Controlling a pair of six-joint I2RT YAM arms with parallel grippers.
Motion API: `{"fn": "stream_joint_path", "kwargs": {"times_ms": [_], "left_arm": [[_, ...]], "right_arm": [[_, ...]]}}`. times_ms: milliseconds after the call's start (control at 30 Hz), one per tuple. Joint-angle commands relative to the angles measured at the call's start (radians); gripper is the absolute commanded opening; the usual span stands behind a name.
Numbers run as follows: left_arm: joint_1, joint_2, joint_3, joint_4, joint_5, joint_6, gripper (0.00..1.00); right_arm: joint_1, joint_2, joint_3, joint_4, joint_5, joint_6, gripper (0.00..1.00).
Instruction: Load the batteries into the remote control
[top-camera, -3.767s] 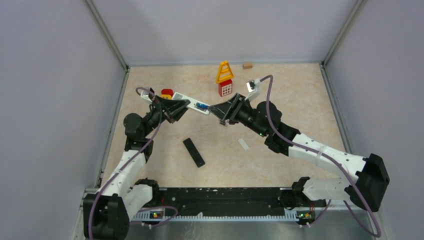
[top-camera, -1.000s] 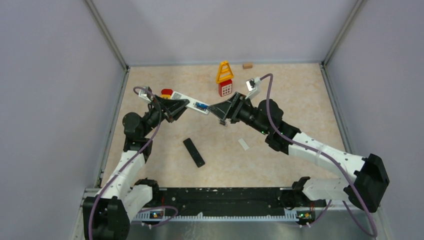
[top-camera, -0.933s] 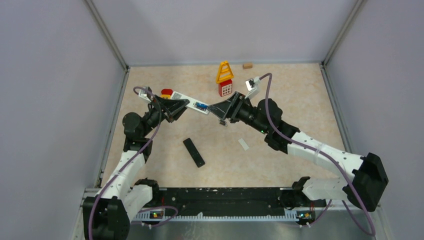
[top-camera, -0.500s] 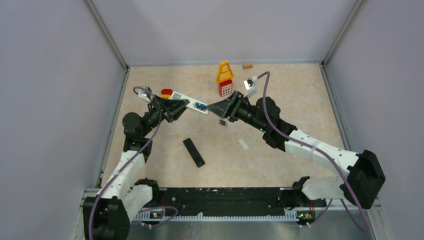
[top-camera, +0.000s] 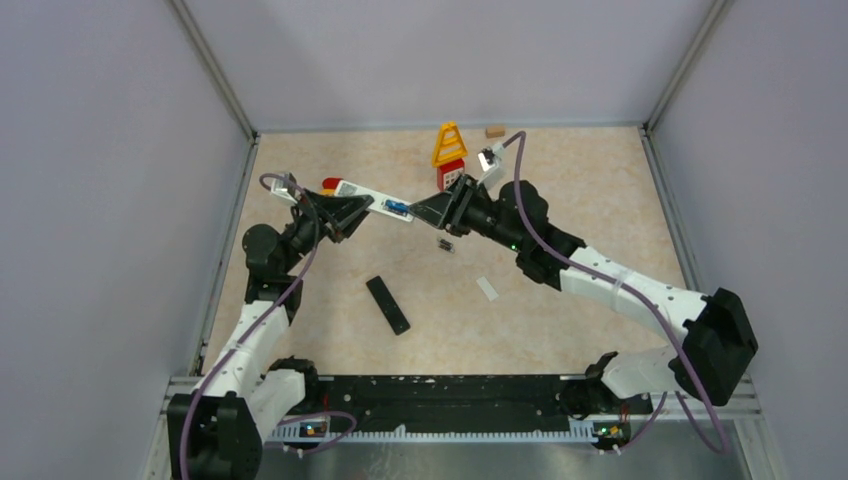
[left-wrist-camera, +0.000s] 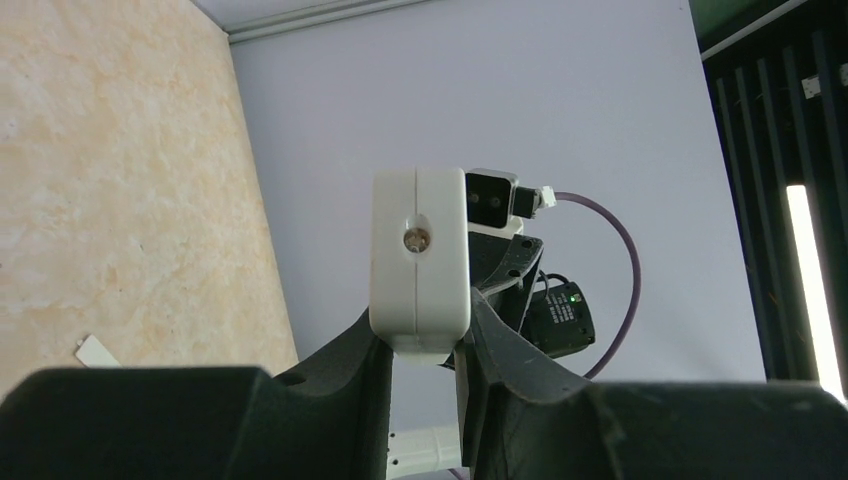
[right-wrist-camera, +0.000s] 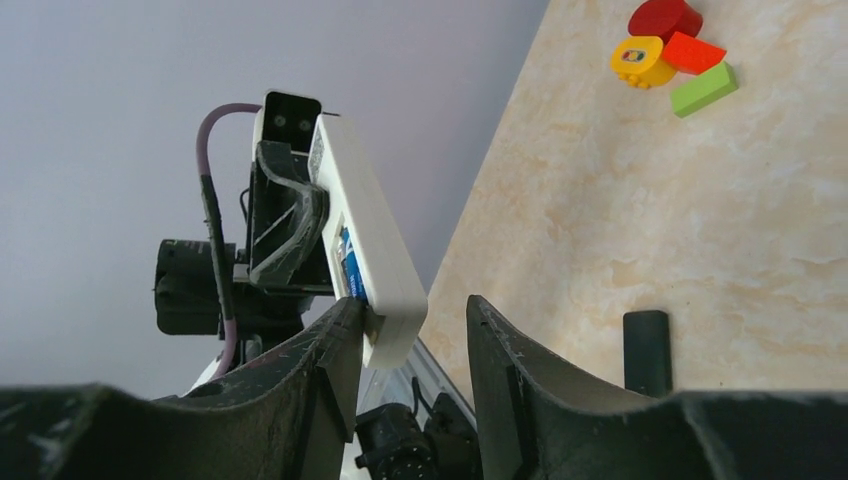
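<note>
Holding the remote control (top-camera: 365, 193) above the table's (top-camera: 600, 200) far-left area, your left gripper (left-wrist-camera: 422, 345) pinches it, with a blue battery (right-wrist-camera: 350, 270) seated inside. Your right gripper (right-wrist-camera: 412, 320) stands spread around its end. A loose battery (top-camera: 446, 245) lies mid-table, unloaded.

Base of remote (left-wrist-camera: 420, 250) unseen inside left hand (left-wrist-camera: 424, 350)
</note>
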Motion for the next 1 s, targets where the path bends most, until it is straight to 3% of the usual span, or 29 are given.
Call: {"fn": "stream_joint_path", "kwargs": {"times_ms": [0, 133, 300, 433, 733, 967], "left_arm": [[-0.020, -0.022, 0.065, 0.154, 0.101, -0.008, 0.00], [-0.020, -0.030, 0.073, 0.130, 0.105, 0.047, 0.00], [-0.020, -0.056, 0.121, -0.067, 0.076, 0.290, 0.00], [-0.020, -0.059, 0.130, -0.106, 0.055, 0.392, 0.00], [-0.019, -0.045, 0.135, -0.305, -0.020, 0.608, 0.00], [-0.017, -0.021, 0.134, -0.363, -0.046, 0.674, 0.00]], "right_arm": [[-0.003, 0.069, 0.098, -0.194, 0.056, -0.044, 0.43], [-0.004, 0.125, 0.182, -0.403, 0.112, -0.089, 0.43], [-0.005, 0.162, 0.245, -0.588, 0.223, -0.210, 0.49], [-0.006, 0.187, 0.278, -0.680, 0.278, -0.281, 0.50], [-0.059, 0.058, 0.198, -0.581, 0.144, -0.310, 0.65], [-0.075, -0.004, 0.126, -0.573, 0.103, -0.385, 0.74]]}}
